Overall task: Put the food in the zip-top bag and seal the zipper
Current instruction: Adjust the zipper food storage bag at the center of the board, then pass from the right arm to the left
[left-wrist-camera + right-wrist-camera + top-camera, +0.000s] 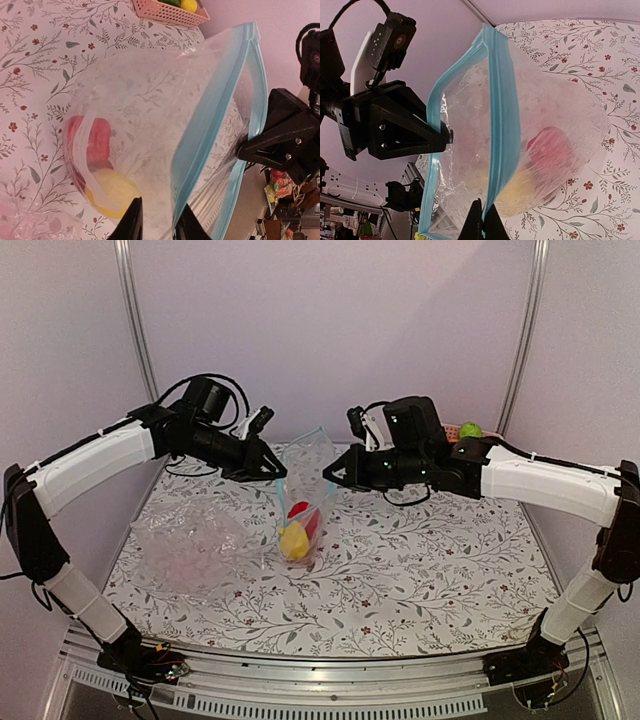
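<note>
The clear crinkly zip-top bag (303, 502) stands on the floral surface (420, 570). Right pincer (329, 479) clenched on its blue-teal zipper (502, 125); left pincer (279, 473) slightly parted around that zipper.

Soft, even, pinkish light; shadows on the desk (420, 570) are faint. Wrist views are soft-focused, with mild glare on the bag (150, 130).

Looks like a lab test booth: plain pale walls (330, 320) with metal corner posts (135, 320), floral-covered tabletop (420, 580) on aluminium rail framing (330, 680), cluttered power strip (340, 192) just past the edge.
</note>
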Robot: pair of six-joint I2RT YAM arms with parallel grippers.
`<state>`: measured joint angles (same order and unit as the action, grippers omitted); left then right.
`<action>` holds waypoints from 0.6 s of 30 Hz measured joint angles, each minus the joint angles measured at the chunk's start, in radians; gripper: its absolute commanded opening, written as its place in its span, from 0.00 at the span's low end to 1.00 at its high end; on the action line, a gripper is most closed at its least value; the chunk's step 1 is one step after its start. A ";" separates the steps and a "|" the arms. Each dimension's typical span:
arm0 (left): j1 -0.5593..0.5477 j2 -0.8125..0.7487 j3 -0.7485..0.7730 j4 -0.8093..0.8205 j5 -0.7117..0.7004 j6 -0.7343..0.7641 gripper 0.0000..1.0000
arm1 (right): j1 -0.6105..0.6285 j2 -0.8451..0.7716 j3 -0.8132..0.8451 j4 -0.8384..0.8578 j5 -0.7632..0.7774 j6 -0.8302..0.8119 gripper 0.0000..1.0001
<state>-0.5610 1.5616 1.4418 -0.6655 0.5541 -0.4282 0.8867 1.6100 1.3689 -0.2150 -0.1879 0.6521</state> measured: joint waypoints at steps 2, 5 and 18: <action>-0.002 -0.003 -0.011 -0.001 -0.020 0.000 0.47 | 0.003 0.010 0.000 0.024 -0.008 0.014 0.00; -0.006 -0.031 -0.043 -0.005 -0.056 -0.008 0.62 | 0.007 0.018 0.000 0.045 -0.011 0.027 0.00; -0.106 -0.177 -0.180 0.053 -0.125 -0.106 0.52 | 0.018 0.031 0.000 0.076 -0.012 0.048 0.00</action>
<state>-0.6674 1.3849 1.2617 -0.6128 0.4294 -0.5346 0.9051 1.6413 1.3689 -0.1390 -0.2001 0.7002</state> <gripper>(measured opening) 0.587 0.006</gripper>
